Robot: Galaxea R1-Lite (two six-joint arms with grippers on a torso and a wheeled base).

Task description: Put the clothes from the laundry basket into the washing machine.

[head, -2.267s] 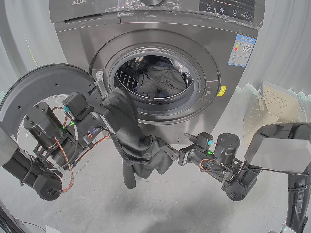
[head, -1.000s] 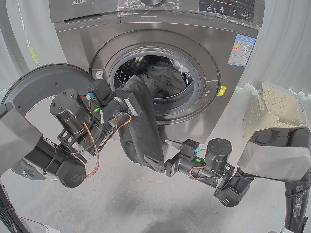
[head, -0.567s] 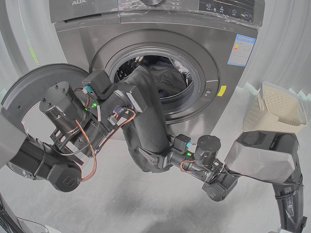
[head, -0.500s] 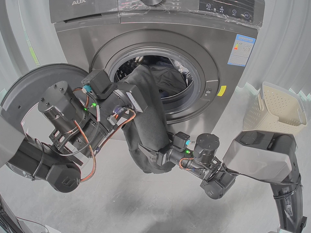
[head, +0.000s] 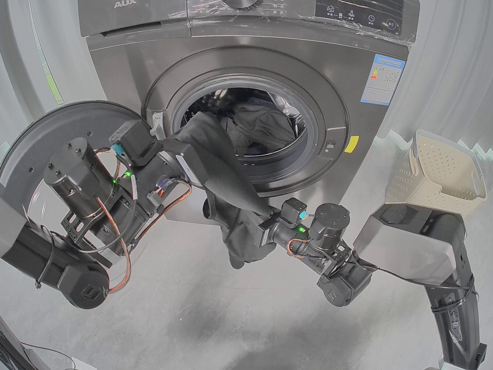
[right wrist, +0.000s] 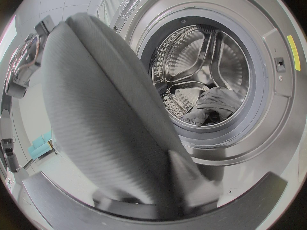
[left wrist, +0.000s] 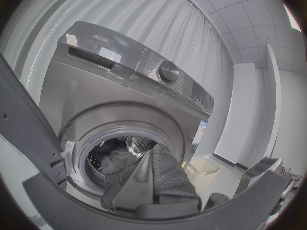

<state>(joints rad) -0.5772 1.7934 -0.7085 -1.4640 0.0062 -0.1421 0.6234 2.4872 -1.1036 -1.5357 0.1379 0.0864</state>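
A dark grey garment point(head: 226, 181) stretches in front of the washing machine's open port point(head: 246, 122), between my two grippers. My left gripper point(head: 197, 134) is at the port's left rim, shut on the garment's upper end point(left wrist: 169, 176), with the fabric draped over its fingers. Lower and to the right, my right gripper point(head: 263, 228) is closing on the garment's lower part, below the port's bottom rim. A loose fold hangs beneath it toward the floor. In the right wrist view the garment point(right wrist: 96, 112) covers one of the gripper's fingers. Other dark clothes point(head: 259, 124) lie inside the drum point(right wrist: 204, 64).
The machine's round door point(head: 67, 129) stands swung open on the left, behind my left arm. A cream perforated laundry basket point(head: 441, 176) sits on the floor at the right, beside the machine. Bare grey floor lies in front of the machine.
My right gripper is closing on the hanging garment. My left gripper has drawn back left from the port, so the cloth now runs taut between them.
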